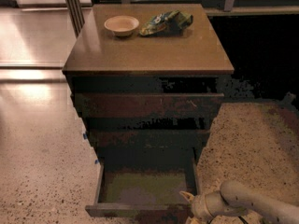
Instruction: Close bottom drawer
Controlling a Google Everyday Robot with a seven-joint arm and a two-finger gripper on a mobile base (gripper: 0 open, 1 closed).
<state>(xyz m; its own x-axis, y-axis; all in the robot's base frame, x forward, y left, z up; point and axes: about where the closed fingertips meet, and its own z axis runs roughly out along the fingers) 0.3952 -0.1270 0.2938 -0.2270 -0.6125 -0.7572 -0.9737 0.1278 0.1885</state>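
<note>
We see the table (154,55) with its bottom drawer (140,188) standing open at floor level, its greenish floor showing. The pincer (188,200) sits at the drawer's front right corner; it is wide open. On top, a crumpled bag (166,22) lies beside a bowl (121,25).
</note>
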